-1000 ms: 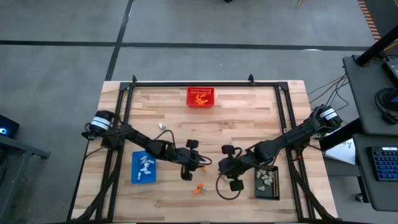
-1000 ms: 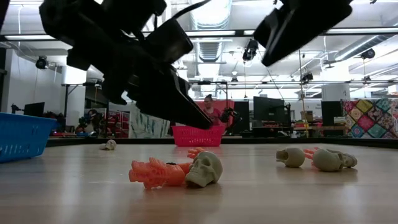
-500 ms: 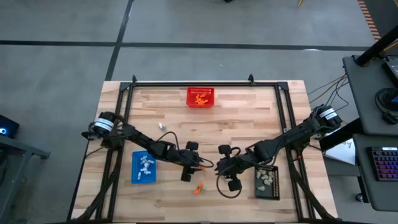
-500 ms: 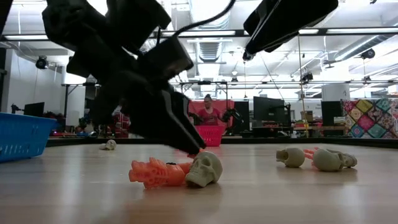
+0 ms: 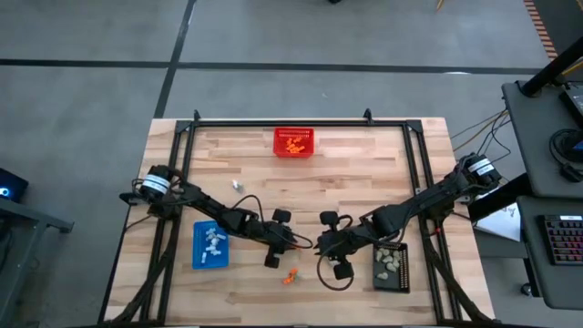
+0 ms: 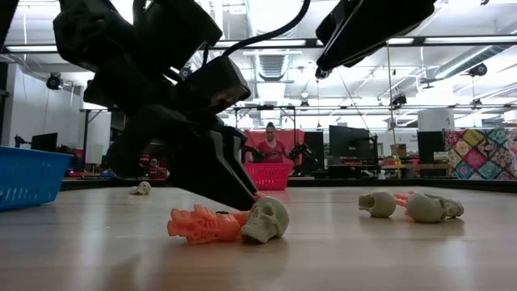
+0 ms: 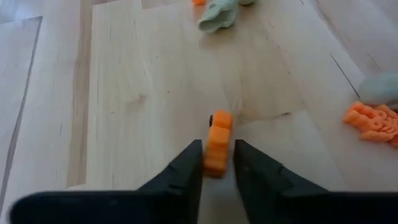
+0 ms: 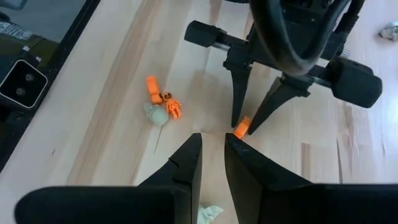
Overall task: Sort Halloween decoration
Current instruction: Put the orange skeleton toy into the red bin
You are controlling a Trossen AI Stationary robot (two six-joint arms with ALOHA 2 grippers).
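The left gripper (image 7: pixel 217 163) is down at the table near the middle of the high view, its two fingers closed in on a small orange piece (image 7: pixel 218 142), one on either side; in the right wrist view the same piece (image 8: pixel 242 127) sits between those fingertips right at the wood. So the step in hand looks like picking up an orange trinket, with the grip just made or nearly made; whether the pads are truly pressing it I cannot tell for certain, but they touch it or stand just beside it. The right gripper (image 8: pixel 211 158) hangs above the table just right of centre, fingers nearly together with nothing between them. Other trinkets lie loose: an orange cluster (image 6: pixel 202 224) touching a pale skull (image 6: pixel 266 219) in the lower middle of the low view, more skulls (image 6: pixel 408 205) at its right. The red basket (image 5: pixel 294 142) at top centre of the high view already holds orange bits, the blue tray (image 5: pixel 210 245) at lower left white ones, the black tray (image 5: pixel 390 265) at lower right pale ones. The next move probably calls for a firm squeeze, a straight lift, then a handover to the right gripper.
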